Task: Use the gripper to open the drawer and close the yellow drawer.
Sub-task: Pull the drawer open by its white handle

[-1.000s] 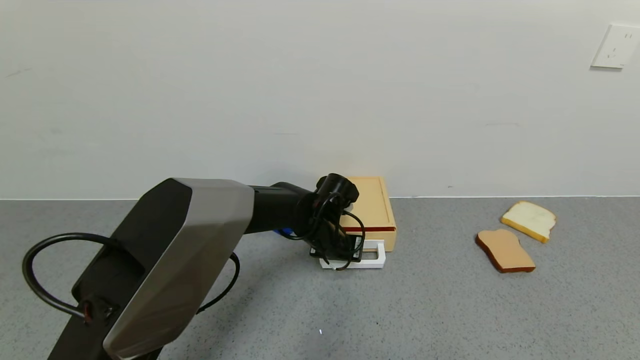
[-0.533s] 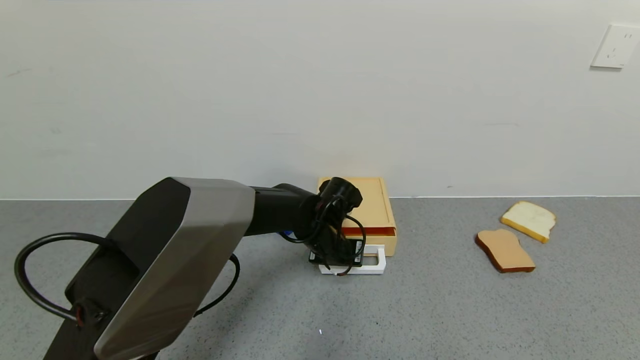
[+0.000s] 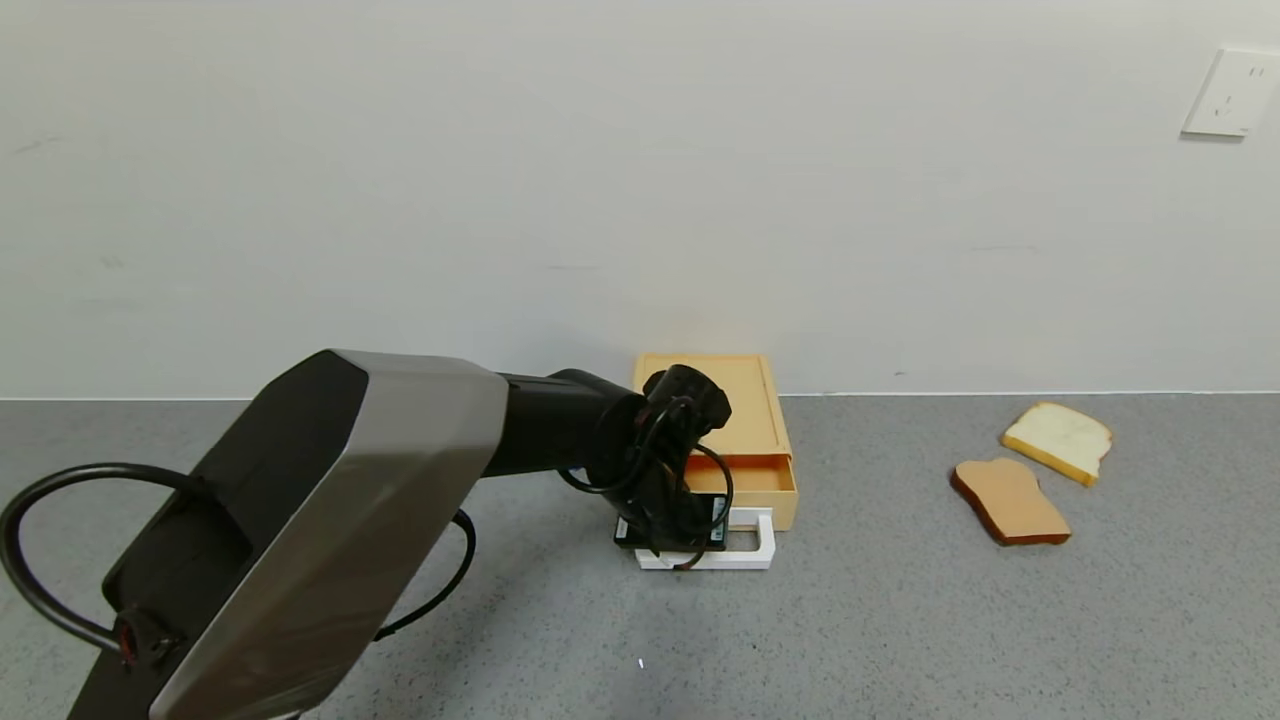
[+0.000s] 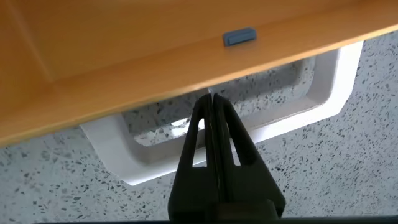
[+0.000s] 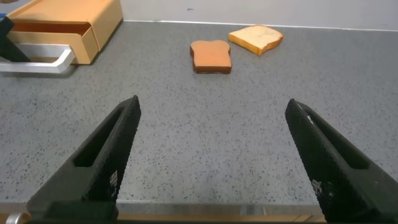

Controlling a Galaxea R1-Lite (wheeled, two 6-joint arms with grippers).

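Note:
The yellow-tan drawer unit (image 3: 735, 400) stands against the back wall, its tray (image 3: 745, 478) slid partly out. The white loop handle (image 3: 748, 553) lies in front of it. My left gripper (image 3: 675, 525) is at the handle's left part. In the left wrist view the left gripper (image 4: 211, 99) is shut, its fingers (image 4: 227, 149) pressed together, crossing the handle's bar (image 4: 323, 93) into the loop, the tip just short of the drawer front (image 4: 155, 62). My right gripper (image 5: 211, 106) is open and empty, well above the table top, out of the head view.
Two bread slices lie to the right, a brown one (image 3: 1010, 500) and a pale one (image 3: 1058, 438). The right wrist view also shows them (image 5: 211, 56) and the drawer (image 5: 68, 18). A wall socket (image 3: 1232, 92) is at the upper right. Grey speckled surface all around.
The tray has slid out towards me, the gap under the lid growing. My left gripper and the handle have moved towards me together. The unit and the bread have not moved.

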